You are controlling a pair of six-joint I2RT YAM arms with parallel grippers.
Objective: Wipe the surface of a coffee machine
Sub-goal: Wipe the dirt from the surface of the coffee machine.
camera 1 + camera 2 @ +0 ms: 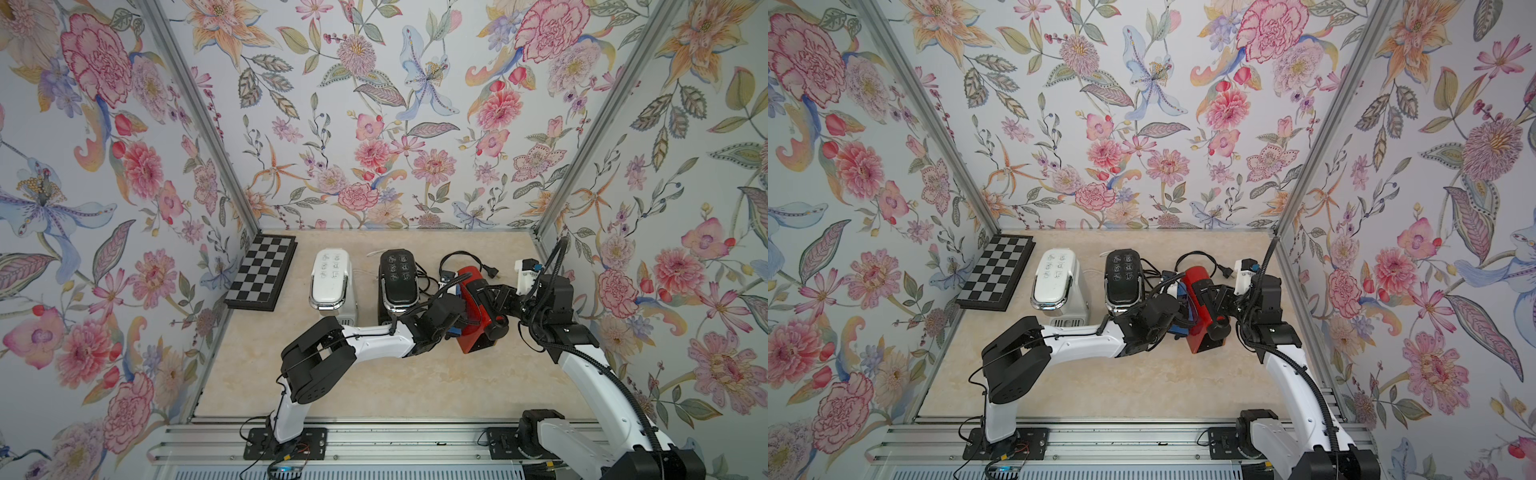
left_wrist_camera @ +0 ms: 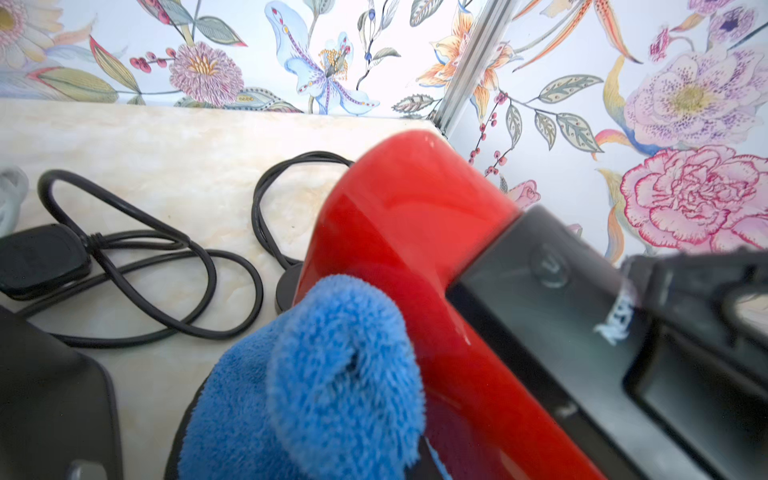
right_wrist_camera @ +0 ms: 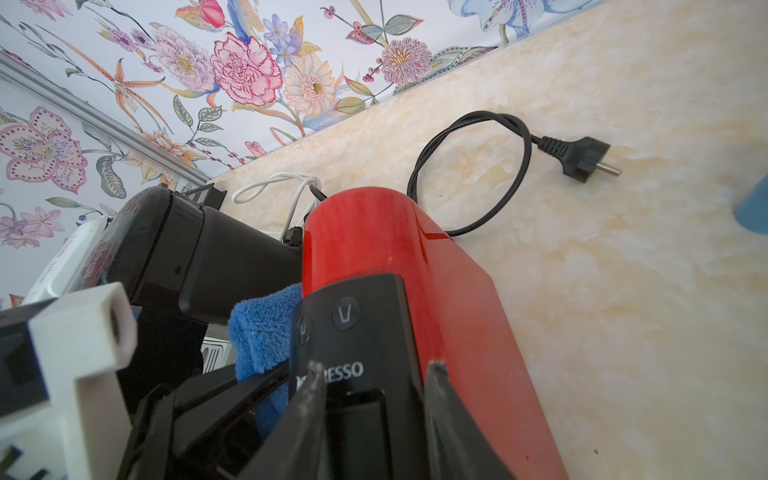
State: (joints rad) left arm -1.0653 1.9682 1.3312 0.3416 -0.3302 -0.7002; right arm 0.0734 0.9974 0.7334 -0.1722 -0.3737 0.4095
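Red coffee machine [image 1: 468, 279]: stood on the table [image 1: 415, 382] just right of the black coffee machine [image 1: 398, 276], skewed to the row and set between the two claws.
Left claw [image 1: 451, 305]: closed on the blue cloth [image 2: 332, 374], its fingers buried in the pile. The cloth was pressed to the machine's red side.
Right claw [image 3: 374, 386]: jaws partly spread astride the machine's black front panel. They appeared to clamp it as a brace.
Stage, as judged: wiping of one side was in hand. The top and far side looked yet to be covered.
Risk, slip: the glossy shell offered little purchase. A hard sideways stroke could twist the machine out of the brace or push it across the table.
Risk, buttons: the brace sat just below the two buttons on the panel. A creeping finger could press one.
Risk, neighbour: the gap to the black machine was narrow. The left wrist could knock that machine on a long stroke.
Risk, cords: the black cord [image 2: 145, 270] lay looped beside the cloth and the plug [image 3: 586, 158] lay loose behind. A trailing cloth edge could snag and drag them.
Risk, cloth: it was bunched, not flat. The contact patch was small, so streaks or missed areas were likely.
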